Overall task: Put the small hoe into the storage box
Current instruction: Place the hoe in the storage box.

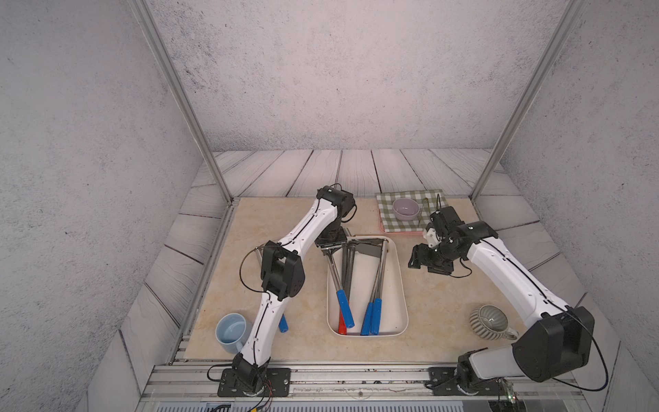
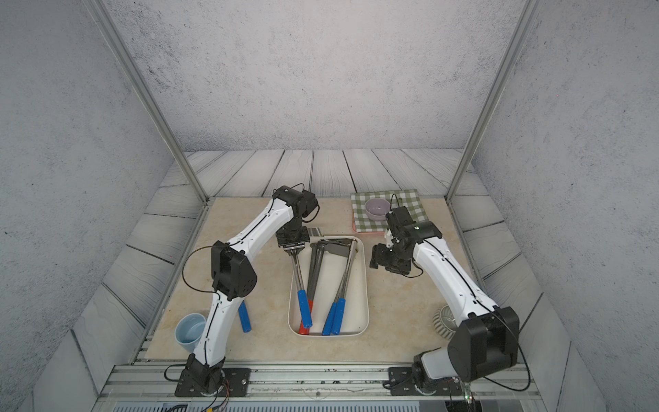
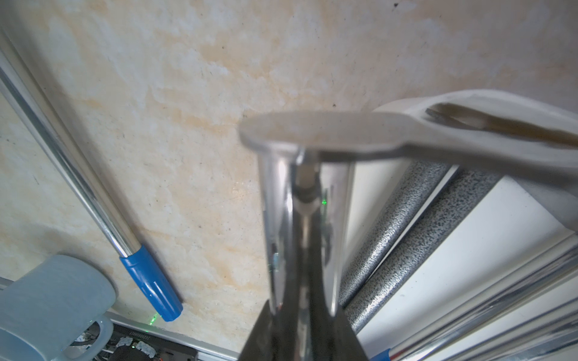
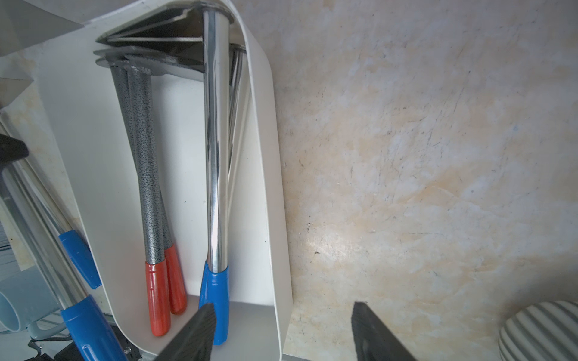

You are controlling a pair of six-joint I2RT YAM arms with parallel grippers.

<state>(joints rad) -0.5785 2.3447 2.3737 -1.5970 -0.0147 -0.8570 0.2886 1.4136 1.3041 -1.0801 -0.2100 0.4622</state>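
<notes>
Gripping the small hoe [image 1: 335, 274] on its chrome shaft just below the blade, the left gripper [image 1: 330, 244] hangs at the far left corner of the storage box [image 1: 390, 281], fingers narrowed onto the shaft. The hoe's blue handle hangs in the air, clear of the red handles [image 1: 342, 326], while its head sits at the box's far rim under the gripper; whether the blade rests on that rim I cannot tell. Four other hoes lie inside the box. The right gripper [image 4: 281, 334] hovers over bare table just beside the box's right wall, fingers spread wide with nothing between them. Another blue-handled hoe [image 2: 244, 317] lies on the table under the left arm, near a pale blue mug [image 1: 231, 330]
</notes>
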